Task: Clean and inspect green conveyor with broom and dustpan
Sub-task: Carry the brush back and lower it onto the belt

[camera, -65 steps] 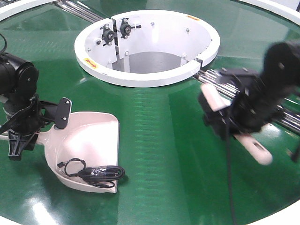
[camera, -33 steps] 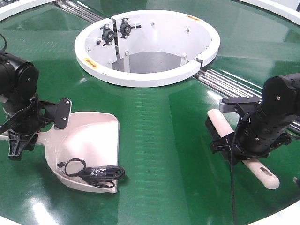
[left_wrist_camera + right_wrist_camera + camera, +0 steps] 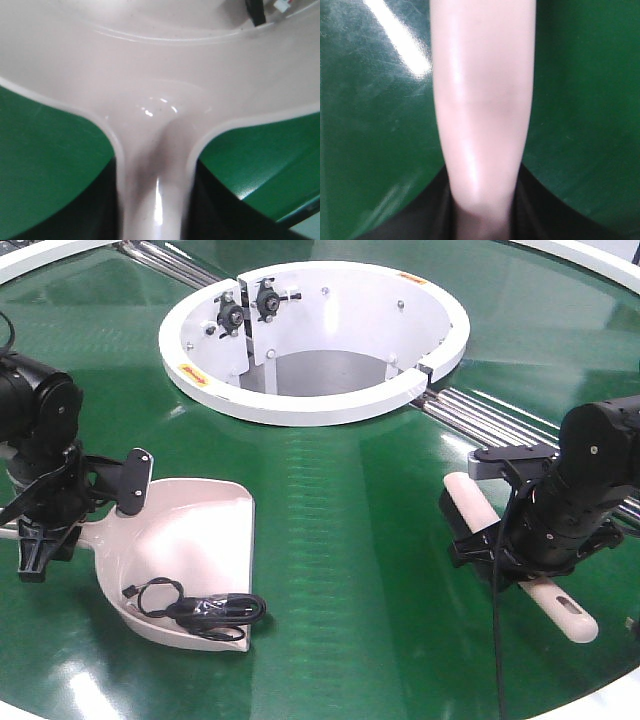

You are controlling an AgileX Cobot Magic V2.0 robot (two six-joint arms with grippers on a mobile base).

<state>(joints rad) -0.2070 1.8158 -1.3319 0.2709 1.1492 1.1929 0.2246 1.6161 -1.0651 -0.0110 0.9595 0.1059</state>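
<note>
The green conveyor fills the front view. At left on it lies the beige dustpan, with a coiled black cable near its front lip. My left gripper is shut on the dustpan's handle; in the left wrist view the handle runs between the dark fingers. At right, the broom lies low over the belt, its slotted handle end pointing toward the near edge. My right gripper is shut on the broom.
The white ring hub stands at the belt's centre back. Silver rails run from it toward the right, just behind the right arm, and more rails show at the top left. The conveyor's white outer edge is near the bottom right.
The right arm swung down and right with the broom, bringing it low over the belt, then settled. The left arm and dustpan have not moved.
</note>
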